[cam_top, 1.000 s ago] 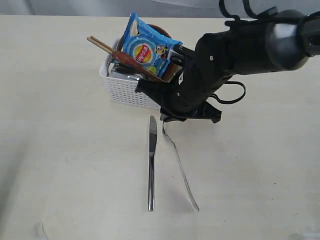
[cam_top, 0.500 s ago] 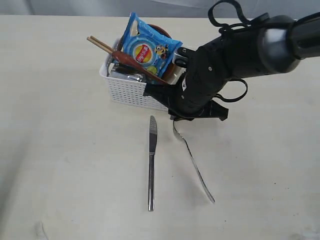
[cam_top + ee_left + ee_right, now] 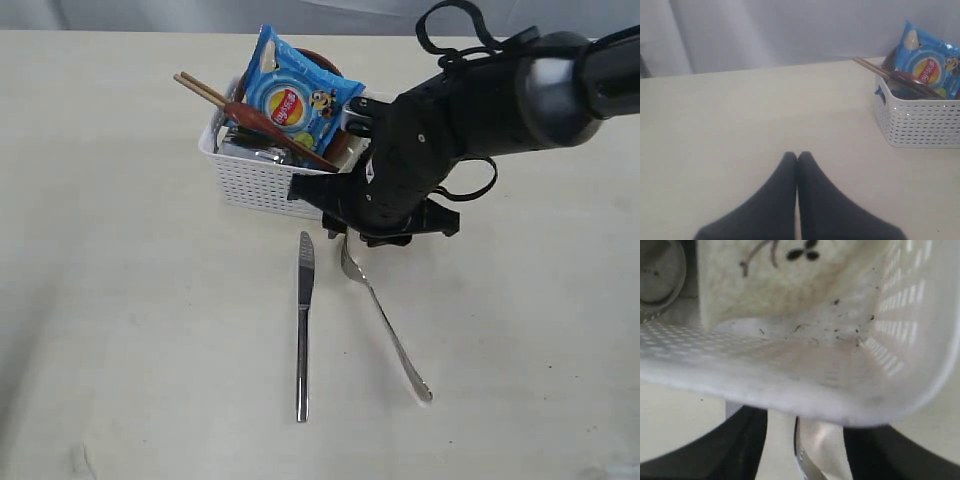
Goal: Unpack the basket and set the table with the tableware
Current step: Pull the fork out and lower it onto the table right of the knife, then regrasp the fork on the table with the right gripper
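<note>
White perforated plastic forms the basket (image 3: 262, 182), which stands on the pale beige table (image 3: 120, 300) in the upper middle of the exterior view.

Still held in the basket:
- A blue chip bag (image 3: 296, 95) is propped upright.
- Wooden chopsticks (image 3: 200, 90) project over the left rim.
- A dark red-brown spoon (image 3: 262, 122) is laid slantwise in front of the bag.
- The edge of a reddish-brown plate (image 3: 322, 58) is seen behind the bag.
- A shiny steel cup (image 3: 245, 150) is partly seen below the spoon.
- An off-white bowl (image 3: 790, 280) with a dark painted sprig is seen in the right wrist view, against the inner wall.

Set out on the table:
- A steel knife (image 3: 303, 330) is laid flat in front of the basket, blade end toward it.
- A steel fork (image 3: 392, 338) is laid flat near the knife on its right. It is angled away from the knife and not touching it, tines toward the basket.

The right gripper (image 3: 346, 240) is held low, just in front of the basket's right front corner. Its fingers (image 3: 742, 445) are spread apart. The fork's head is seen between them, with a clear gap on one side, so nothing is clamped.

The left gripper (image 3: 797, 156) is seen over bare table, well apart from the basket. Its fingers are pressed together with nothing between them.
</note>
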Tool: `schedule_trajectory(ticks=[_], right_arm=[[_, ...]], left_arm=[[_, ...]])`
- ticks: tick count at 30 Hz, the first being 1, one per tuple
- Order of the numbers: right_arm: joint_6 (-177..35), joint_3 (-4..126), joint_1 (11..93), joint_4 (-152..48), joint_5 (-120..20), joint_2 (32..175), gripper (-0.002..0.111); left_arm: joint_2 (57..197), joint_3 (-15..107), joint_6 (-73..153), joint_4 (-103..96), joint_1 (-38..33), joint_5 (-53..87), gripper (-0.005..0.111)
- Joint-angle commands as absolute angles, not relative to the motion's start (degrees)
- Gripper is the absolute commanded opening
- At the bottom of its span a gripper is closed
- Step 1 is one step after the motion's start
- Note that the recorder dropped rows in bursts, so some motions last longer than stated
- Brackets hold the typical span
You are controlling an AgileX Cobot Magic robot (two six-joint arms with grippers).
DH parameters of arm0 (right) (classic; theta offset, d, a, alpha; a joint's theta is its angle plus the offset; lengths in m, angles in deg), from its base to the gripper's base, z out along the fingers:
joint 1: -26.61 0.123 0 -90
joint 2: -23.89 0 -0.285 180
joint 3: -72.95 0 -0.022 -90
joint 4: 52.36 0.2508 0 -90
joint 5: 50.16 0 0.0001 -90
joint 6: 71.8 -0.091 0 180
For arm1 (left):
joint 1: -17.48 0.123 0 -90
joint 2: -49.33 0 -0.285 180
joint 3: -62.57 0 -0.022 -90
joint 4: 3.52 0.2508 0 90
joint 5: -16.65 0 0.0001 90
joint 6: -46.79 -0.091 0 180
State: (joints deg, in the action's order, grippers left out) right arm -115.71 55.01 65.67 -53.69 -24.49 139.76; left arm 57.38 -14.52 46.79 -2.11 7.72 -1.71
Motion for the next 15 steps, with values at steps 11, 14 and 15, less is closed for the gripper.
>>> schedule_trajectory(ticks=[11,14,15], right_arm=[[-86.8,54.3,65.7,-51.4,-1.7,132.6,0.042],[-85.4,52.7,67.1,-51.4,-5.6,132.6,0.042],[-85.3,52.2,67.8,-51.7,-7.6,132.7,0.042]], left_arm=[[57.1,-14.6,46.8,-2.3,7.6,-1.7,0.000],[57.1,-14.6,46.8,-2.3,7.6,-1.7,0.000],[57.1,-14.6,46.8,-2.3,7.6,-1.7,0.000]])
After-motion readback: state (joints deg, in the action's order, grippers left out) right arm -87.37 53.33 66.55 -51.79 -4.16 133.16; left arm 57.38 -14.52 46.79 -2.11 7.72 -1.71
